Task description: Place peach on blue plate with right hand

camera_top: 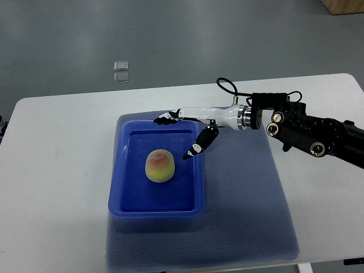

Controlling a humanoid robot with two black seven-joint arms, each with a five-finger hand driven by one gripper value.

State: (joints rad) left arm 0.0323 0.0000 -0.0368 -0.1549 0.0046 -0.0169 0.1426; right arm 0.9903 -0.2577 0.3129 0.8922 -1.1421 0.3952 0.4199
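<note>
Blue plate, one only, holds one peach at its middle, on a blue mat covering part of the white surface. One right hand hovers over the plate's far rim, fingers spread, holding nothing.

Legible text, labels, brands, numbers, signs: none. No print can be read anywhere in the frame.
</note>
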